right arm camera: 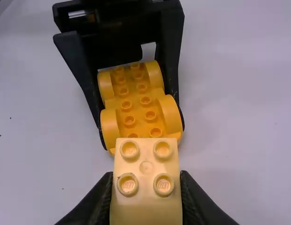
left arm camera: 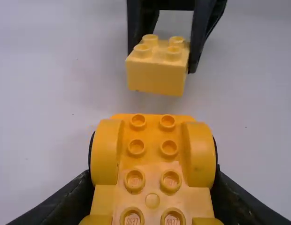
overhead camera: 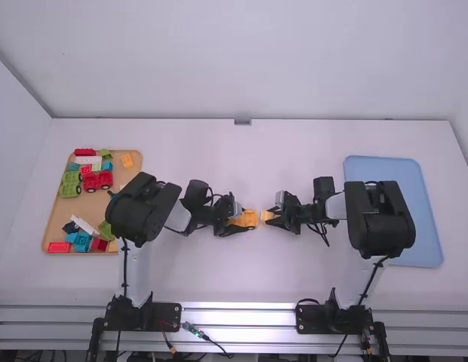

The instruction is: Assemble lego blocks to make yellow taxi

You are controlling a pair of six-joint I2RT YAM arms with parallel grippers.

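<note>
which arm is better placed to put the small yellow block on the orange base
Right, I'd say: its jaws grip the small yellow block, studs up, near the orange base that the left jaws hold.

My left arm [overhead camera: 140, 211] is standing bent inward | my right arm [overhead camera: 379, 219] is mirroring it | my left gripper [overhead camera: 241, 219] is facing my right gripper [overhead camera: 273, 215] near the middle, tips apart | both are clamping, the left's fingers standing wider apart than the right's
</note>
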